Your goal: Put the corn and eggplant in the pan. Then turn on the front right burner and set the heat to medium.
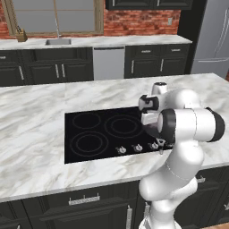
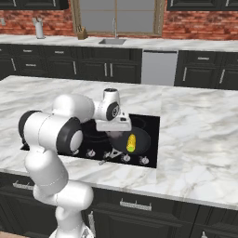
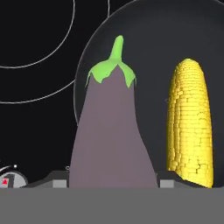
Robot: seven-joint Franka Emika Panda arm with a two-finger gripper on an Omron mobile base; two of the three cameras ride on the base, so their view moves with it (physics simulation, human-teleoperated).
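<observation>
In the hand view the eggplant, dull purple with a green stem cap, stands between the two finger bases of my gripper, which is shut on it. Behind it lies the round dark pan, with the yellow corn resting inside to the eggplant's right. The right base view shows the corn lying in the pan on the cooktop's front right, and my gripper pointing down over the pan's left part. In the left base view my own arm hides the pan.
The black cooktop is set in a marble island, with a row of knobs along its front edge. One knob peeks in at the hand view's lower left. Burner rings lie beside the pan.
</observation>
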